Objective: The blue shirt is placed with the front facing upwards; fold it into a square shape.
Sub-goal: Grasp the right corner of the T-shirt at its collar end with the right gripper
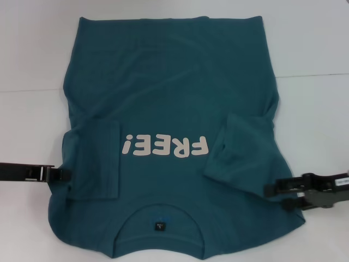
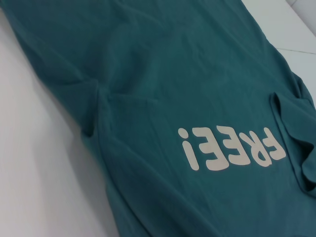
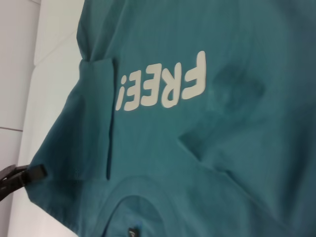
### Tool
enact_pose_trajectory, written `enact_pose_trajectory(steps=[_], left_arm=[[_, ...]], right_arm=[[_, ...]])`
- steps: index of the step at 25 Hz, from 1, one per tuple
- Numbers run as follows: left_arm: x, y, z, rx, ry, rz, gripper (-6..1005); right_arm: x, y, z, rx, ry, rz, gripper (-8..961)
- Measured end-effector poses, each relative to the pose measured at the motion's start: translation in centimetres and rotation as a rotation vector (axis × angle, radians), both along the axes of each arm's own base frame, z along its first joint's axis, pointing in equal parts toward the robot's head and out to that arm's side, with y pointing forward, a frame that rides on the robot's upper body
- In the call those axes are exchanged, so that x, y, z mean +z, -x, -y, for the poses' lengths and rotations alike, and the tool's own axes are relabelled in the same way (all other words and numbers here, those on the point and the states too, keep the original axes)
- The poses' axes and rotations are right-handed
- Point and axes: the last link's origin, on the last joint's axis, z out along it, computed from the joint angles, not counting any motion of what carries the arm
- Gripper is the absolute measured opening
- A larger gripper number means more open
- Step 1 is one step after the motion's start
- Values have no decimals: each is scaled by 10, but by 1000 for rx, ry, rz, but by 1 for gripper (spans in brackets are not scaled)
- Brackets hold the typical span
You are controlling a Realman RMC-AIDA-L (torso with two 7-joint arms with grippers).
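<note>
- The blue shirt point(image 1: 174, 98) lies front up on the white table point(image 1: 32, 49), collar point(image 1: 158, 210) nearest me and hem at the far edge, the "FREE!" lettering point(image 1: 165, 146) across the chest.
- Both short sleeves are already turned inward: the left sleeve point(image 1: 95, 161) lies flat beside the lettering, while the right sleeve point(image 1: 240, 144) sits crooked and rumpled.
- I judge the sleeve step done and the next to be a fold of the body, either bringing the sides in or taking the collar end toward the hem.
- My left gripper point(image 1: 61, 174) sits at the shirt's left edge by the shoulder; it is pinching cloth.
- My right gripper point(image 1: 279, 192) is at the right edge near the shoulder; its fingers look parted, holding nothing.
- The next move calls for a clean pinch on both shoulder edges and an even lift.
- The skewed right sleeve and the wrinkles near it could spoil a square outline; nothing else on the table stands in the way.
</note>
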Motion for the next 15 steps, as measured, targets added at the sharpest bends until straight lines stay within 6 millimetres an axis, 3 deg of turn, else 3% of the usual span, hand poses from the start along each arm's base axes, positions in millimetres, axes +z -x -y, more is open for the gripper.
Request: enact_pose_trajectory(steps=[5, 15], left_arm=[[-1, 0, 0, 1, 2, 0, 16], [-1, 0, 0, 1, 4, 0, 17]], right_arm=[[22, -18, 12, -23, -4, 37, 906], [24, -28, 17, -18, 16, 95, 907]])
